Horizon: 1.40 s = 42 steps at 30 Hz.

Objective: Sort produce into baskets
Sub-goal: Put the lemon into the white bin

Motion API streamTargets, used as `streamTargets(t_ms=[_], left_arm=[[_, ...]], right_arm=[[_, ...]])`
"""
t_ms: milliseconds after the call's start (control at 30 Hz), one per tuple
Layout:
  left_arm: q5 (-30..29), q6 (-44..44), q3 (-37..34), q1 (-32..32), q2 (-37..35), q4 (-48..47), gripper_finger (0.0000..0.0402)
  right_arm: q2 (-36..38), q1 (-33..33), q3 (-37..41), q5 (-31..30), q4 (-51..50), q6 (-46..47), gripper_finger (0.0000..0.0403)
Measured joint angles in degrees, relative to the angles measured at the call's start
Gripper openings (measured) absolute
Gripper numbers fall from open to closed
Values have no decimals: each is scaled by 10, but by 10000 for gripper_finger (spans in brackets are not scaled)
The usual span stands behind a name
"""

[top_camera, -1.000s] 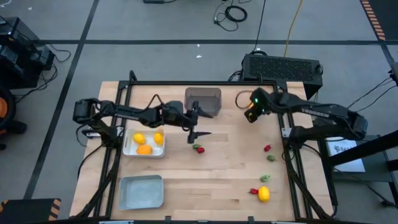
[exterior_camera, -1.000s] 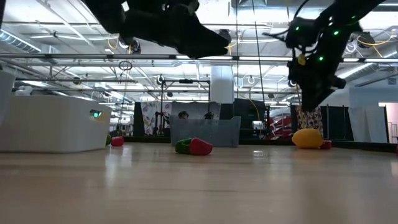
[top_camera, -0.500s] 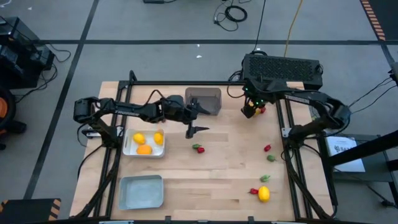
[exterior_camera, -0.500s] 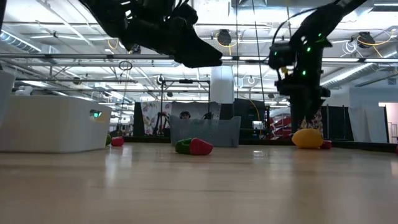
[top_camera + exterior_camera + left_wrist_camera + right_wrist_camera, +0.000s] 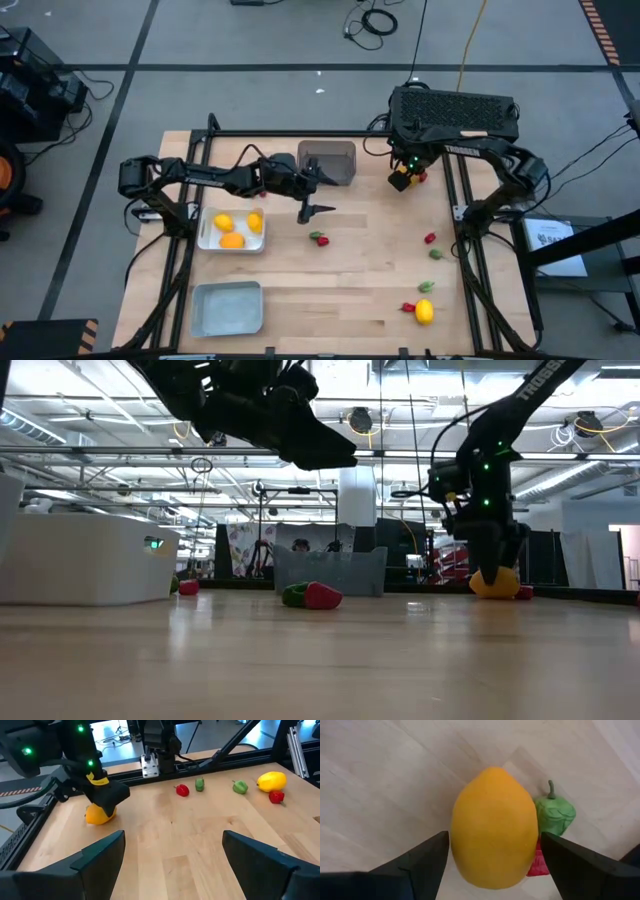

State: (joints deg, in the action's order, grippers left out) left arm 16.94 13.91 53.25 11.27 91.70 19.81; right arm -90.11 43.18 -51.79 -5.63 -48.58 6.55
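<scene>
An orange lemon-like fruit (image 5: 495,820) lies on the table at its far right, beside a green piece (image 5: 554,812) and a red piece (image 5: 537,862). My right gripper (image 5: 402,180) points down over it, open, with one finger on each side. My left gripper (image 5: 172,865) hangs open above the table (image 5: 370,260), near the dark grey basket (image 5: 327,160), and has nothing between its fingers. The white basket (image 5: 203,240) holds three yellow-orange fruits. The light grey-blue basket (image 5: 227,307) stands near the front left. A red-and-green piece (image 5: 320,239) lies mid-table. My right gripper comes at the orange fruit from above, and its two fingers (image 5: 420,865) flank the fruit's sides. The fruit rests on the table. Whether the fingers touch it, I cannot tell.
At the right of the table lie a red piece (image 5: 430,238), a green piece (image 5: 436,256), another green piece (image 5: 428,287), a yellow lemon (image 5: 425,312) and a red piece (image 5: 408,307). A large black box (image 5: 455,108) stands beyond the far right corner.
My right gripper has swung toward the table's far edge and sunk down over the orange fruit, which has stayed on the table.
</scene>
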Motion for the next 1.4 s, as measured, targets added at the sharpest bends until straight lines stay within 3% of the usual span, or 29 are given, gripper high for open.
streamTargets(t_ms=[200, 433, 633, 867, 1033, 1200, 1400], left_arm=[[-15, -1, 0, 0, -20, -50, 341], [-113, -45, 0, 0, -121, -202, 341], [-259, -80, -6, -14, -192, -322, 341], [-377, -69, -126, -7, -291, -237, 341], [-389, -75, -188, 14, -378, -215, 341], [-389, -91, -219, 25, -437, -197, 341], [-422, -121, -221, 33, -443, -199, 341]], right_arm=[[-14, 0, 0, 0, 0, 7, 285], [-23, 0, -2, -3, 0, 17, 223], [-9, -2, -7, 1, -28, 21, 219], [21, -33, -53, 2, -69, 44, 219], [31, -98, -76, 40, -52, 73, 220], [31, -192, -88, 45, 8, 106, 222], [30, -305, -90, 42, 166, 160, 223]])
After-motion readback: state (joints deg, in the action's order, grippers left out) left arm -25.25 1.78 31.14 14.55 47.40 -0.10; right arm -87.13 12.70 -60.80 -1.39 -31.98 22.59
